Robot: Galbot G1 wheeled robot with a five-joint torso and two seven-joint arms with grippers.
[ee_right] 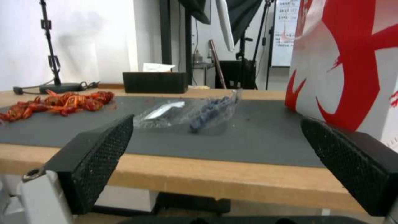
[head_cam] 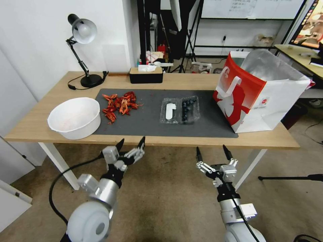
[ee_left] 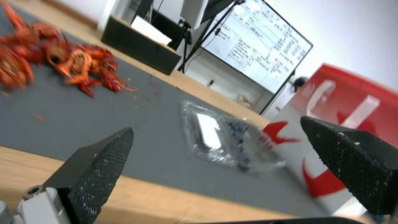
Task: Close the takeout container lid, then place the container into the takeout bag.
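Note:
The container lies open on the grey mat, dark berries in its right half. Its lid, clear with a white label, lies flat to the left of it. Both wrist views catch the same box with its lid. The takeout bag, red and white with foil lining, stands open at the table's right end. My left gripper and right gripper hang open before the table's front edge, both short of the mat.
A white bowl sits at the table's left. Red crayfish are heaped on the mat. A black tissue box and a desk lamp stand along the back edge.

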